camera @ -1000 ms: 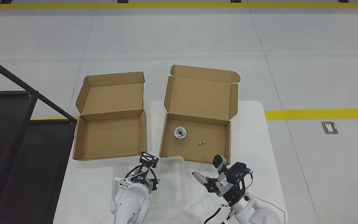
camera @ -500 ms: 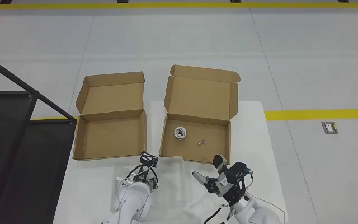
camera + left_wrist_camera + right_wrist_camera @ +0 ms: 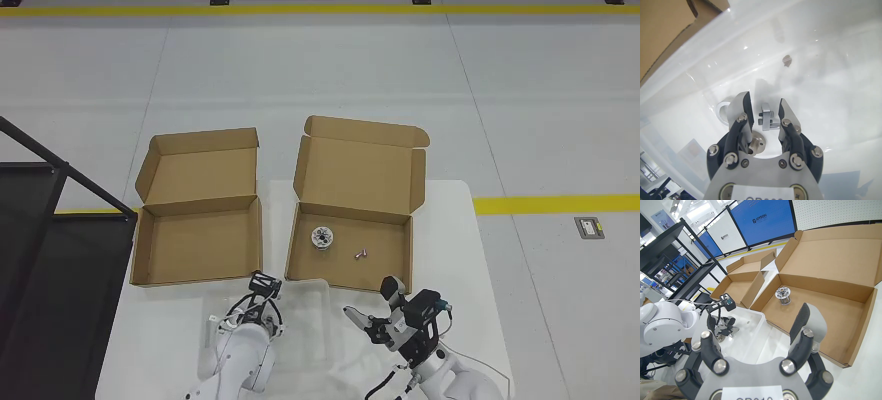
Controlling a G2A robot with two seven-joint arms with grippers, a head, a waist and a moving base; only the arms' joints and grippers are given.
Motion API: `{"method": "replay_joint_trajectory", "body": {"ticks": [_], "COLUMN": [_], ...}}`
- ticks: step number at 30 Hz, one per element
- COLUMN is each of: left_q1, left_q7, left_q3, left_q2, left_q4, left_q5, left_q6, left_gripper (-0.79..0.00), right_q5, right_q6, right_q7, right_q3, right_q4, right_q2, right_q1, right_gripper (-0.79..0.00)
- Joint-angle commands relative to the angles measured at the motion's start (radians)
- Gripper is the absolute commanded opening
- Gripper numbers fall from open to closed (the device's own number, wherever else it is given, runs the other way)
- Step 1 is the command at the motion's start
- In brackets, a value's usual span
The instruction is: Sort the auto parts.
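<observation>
Two open boxes sat side by side along the far edge of the desk (image 3: 450, 260): the left box (image 3: 195, 245) and the right box (image 3: 350, 235). The right box held two parts, a round cage part (image 3: 321, 236) and a small bolt (image 3: 360, 254). One white bin (image 3: 751, 313) stood at the near edge. The left gripper (image 3: 764, 98) hung low in the bin, closing, its fingers either side of a chrome clamp (image 3: 766, 116). Two more parts lay just beside the clamp: a ring (image 3: 721, 111) and a flanged disc (image 3: 758, 142). The right gripper (image 3: 372, 302) was released, above the desk beside the right box's near edge.
</observation>
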Motion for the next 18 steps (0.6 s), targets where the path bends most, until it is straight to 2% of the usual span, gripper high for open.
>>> {"method": "replay_joint_trajectory", "body": {"ticks": [1, 3, 9, 13, 18], "left_q1": [-0.006, -0.010, -0.020, -0.003, 0.055], "left_q7": [-0.002, -0.003, -0.008, -0.003, 0.013], "left_q3": [0.002, 0.004, 0.002, -0.027, -0.115], "left_q2": [-0.004, -0.007, -0.016, -0.016, -0.005], "left_q4": [0.009, 0.019, 0.030, -0.012, -0.126], "left_q5": [-0.001, 0.001, 0.000, -0.016, -0.079], "left_q6": [-0.003, -0.003, -0.008, -0.021, -0.069], "left_gripper": [-0.440, -0.499, -0.785, -0.785, -0.785], "right_q5": [0.000, 0.000, 0.000, 0.000, 0.000], "right_q6": [0.000, 0.000, 0.000, 0.000, 0.000], "right_q7": [0.000, 0.000, 0.000, 0.000, 0.000], "right_q3": [0.000, 0.000, 0.000, 0.000, 0.000], "right_q4": [0.000, 0.000, 0.000, 0.000, 0.000], "right_q2": [0.000, 0.000, 0.000, 0.000, 0.000], "right_q1": [0.000, 0.000, 0.000, 0.000, 0.000], "right_gripper": [0.000, 0.000, 0.000, 0.000, 0.000]}}
